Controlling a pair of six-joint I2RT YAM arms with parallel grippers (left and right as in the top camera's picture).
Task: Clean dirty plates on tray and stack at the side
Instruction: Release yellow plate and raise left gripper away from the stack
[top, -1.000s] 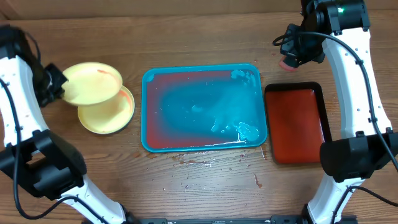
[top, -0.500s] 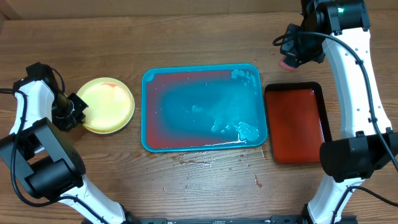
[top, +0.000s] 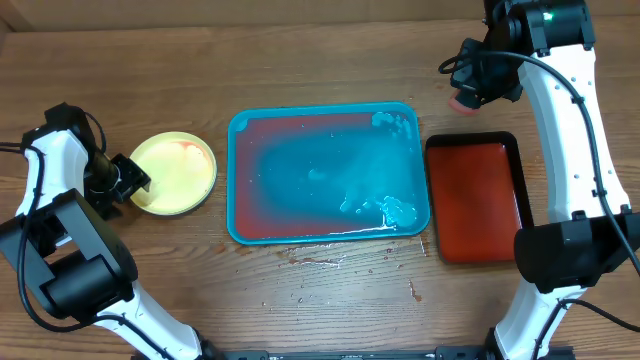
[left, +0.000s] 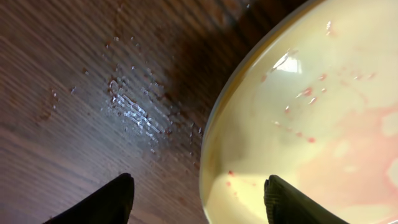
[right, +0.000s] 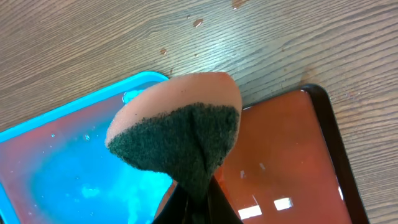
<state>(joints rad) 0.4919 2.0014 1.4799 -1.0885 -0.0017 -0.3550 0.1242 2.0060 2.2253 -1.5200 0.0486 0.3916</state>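
Observation:
A yellow-green plate (top: 177, 172) with faint pink smears lies stacked on another yellow-green plate left of the teal tray (top: 233, 190). In the left wrist view the plate (left: 311, 118) fills the right side. My left gripper (top: 124, 183) is at the plate's left edge, open. Its two dark fingertips (left: 117, 200) stand either side of the rim without touching it. The tray's inside is wet, blue in the middle and reddish round the edges, with no plate on it. My right gripper (right: 196, 208) hangs above the tray's far right corner, shut on a pink sponge (right: 180, 134) with a dark green scrub face.
A smaller dark red-and-black tray (top: 474, 196) lies right of the teal tray, nearly touching it. Water drops and red specks dot the wood (top: 320, 262) in front of the teal tray. A wet patch (left: 134, 112) shines on the table beside the plate.
My left gripper lowered the tilted plate onto the other yellow-green plate, then opened and let it go. The right arm and sponge have not moved.

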